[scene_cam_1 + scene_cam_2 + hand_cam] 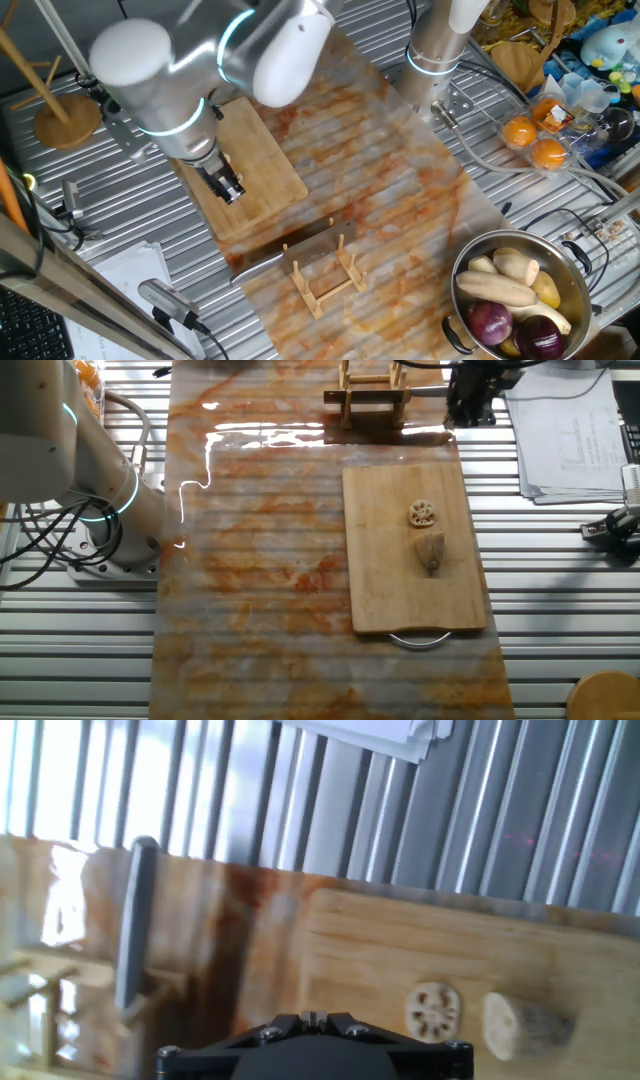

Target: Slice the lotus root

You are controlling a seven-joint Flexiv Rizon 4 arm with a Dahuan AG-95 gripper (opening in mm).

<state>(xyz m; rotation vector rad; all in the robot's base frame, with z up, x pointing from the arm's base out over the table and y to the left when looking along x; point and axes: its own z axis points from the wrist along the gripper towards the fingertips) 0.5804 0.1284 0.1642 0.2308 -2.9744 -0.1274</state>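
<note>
The lotus root chunk (430,550), stubby and tan, lies on the wooden cutting board (380,580). One round slice (423,512) with dark holes lies just beside it. Both show in the hand view, chunk (520,1025) and slice (433,1010). In one fixed view the arm hides them. A knife (285,250) rests in a small wooden rack (325,278); its grey handle (135,920) shows in the hand view. My gripper (313,1018) hangs above the board's edge toward the rack (230,188), jaws together, holding nothing.
A steel pot (575,262) at the table's corner holds long pale roots and purple onions. Oranges in a clear box (535,130) and clutter sit beside a second arm base (435,50). Papers (565,430) lie beside the board. A wooden stand (65,118) is at the side.
</note>
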